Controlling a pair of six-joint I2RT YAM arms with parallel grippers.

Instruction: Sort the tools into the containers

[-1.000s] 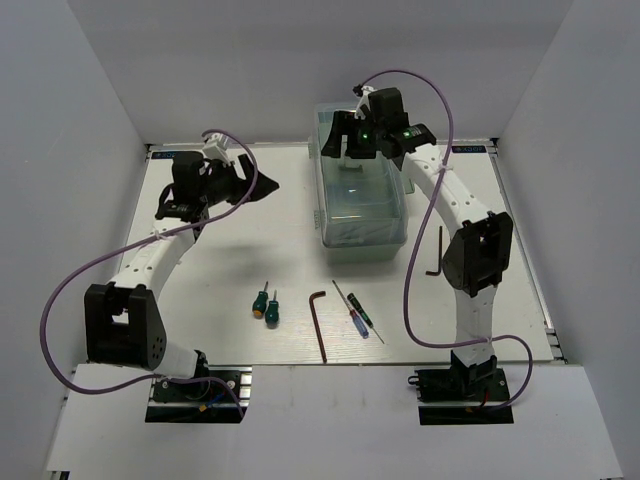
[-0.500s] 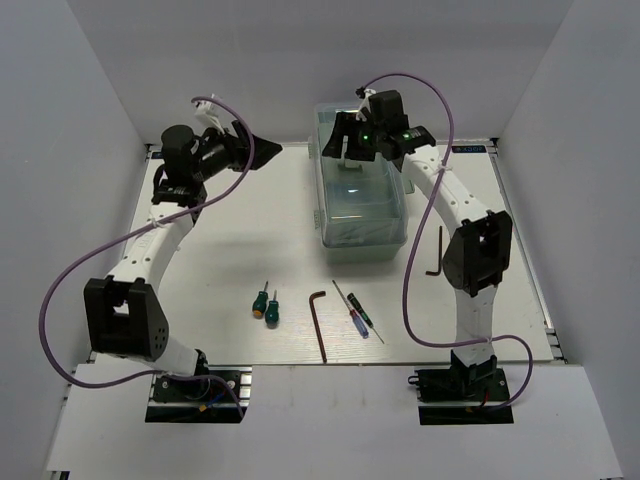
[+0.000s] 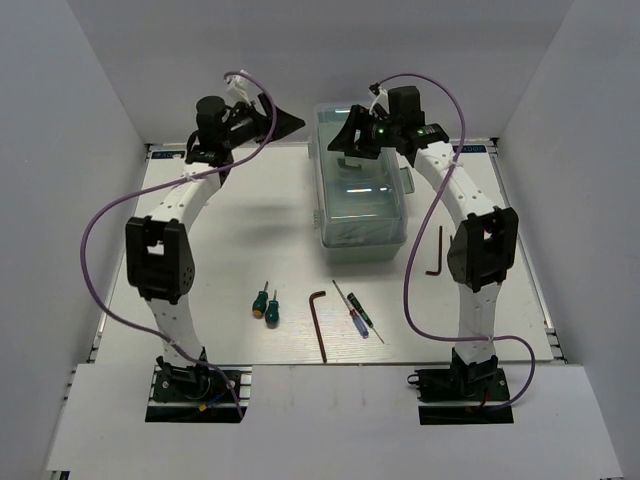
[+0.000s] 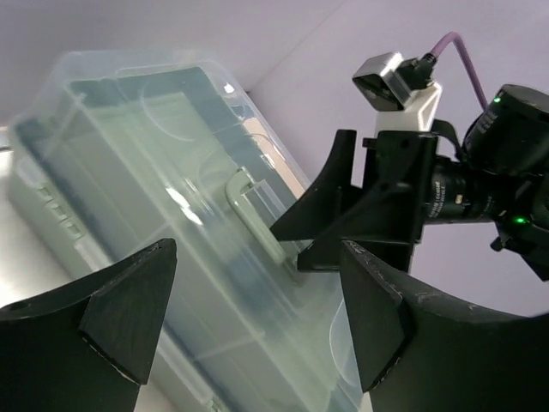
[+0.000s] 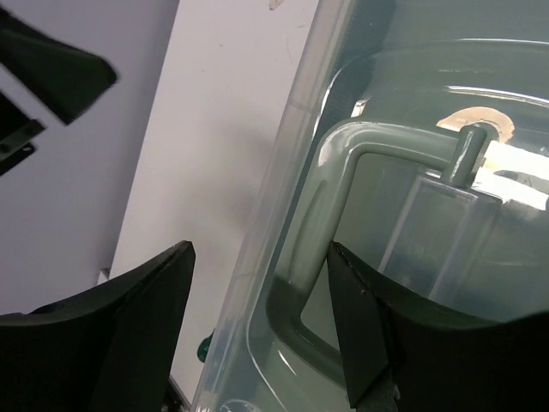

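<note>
Well, nothing is sorted yet.
Our tools [image 3: 358, 314] lie on the table [image 3: 230, 230] near the shut toolbox [image 3: 362, 200]. Our left gripper [image 4: 257, 318] and right gripper [image 5: 262, 326] are spread apart, the right around the lid handle [image 5: 322, 197].

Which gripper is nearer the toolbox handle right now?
Right. The right gripper hangs over the handle, jaws either side; the left gripper hovers left of the toolbox, apart.

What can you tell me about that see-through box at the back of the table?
The toolbox is long and rectangular, its translucent clear lid shut over pale green insides. A pale green handle runs along the lid's top. It sits flat on the white table, near its far edge. The right gripper straddles the handle with open fingers; whether they touch it I cannot tell.
</note>
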